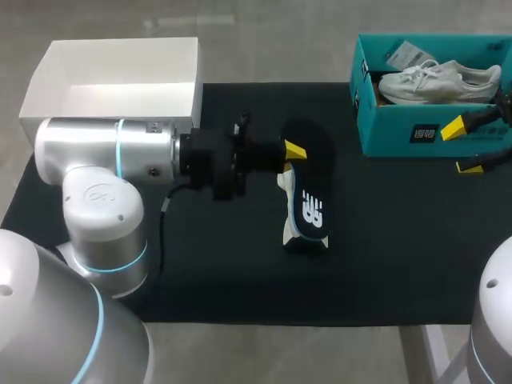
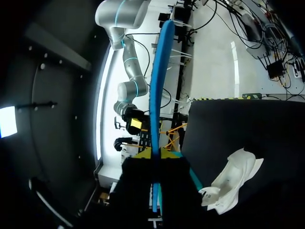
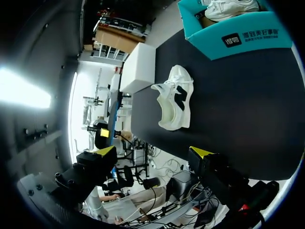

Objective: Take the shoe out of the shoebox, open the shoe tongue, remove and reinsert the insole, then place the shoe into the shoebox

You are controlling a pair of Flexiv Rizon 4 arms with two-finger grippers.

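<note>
1. Insole (image 1: 314,210): thin and flat, black face with a white logo, blue rim (edge-on in the left wrist view, just a narrow blue strip). It is held level, face up, in the air over the middle of the worktop.
2. Sneaker (image 3: 175,98): white soft upper with a black side mark, on the black mat (image 1: 384,240) at mid-worktop, directly under the insole.
3. Shoebox (image 1: 400,132): teal cardboard, lid off, at the far right corner; second sneaker (image 1: 440,82), white, inside.
4. White box (image 1: 48,84): rectangular, open-topped, at the far left corner.
5. Left arm (image 1: 104,148): enters from the left edge, wrist level. Left gripper (image 1: 298,152) has its fingers clamped on the insole.
6. Right gripper (image 1: 462,148): at the right edge, just in front of the shoebox, fingers spread wide.
</note>
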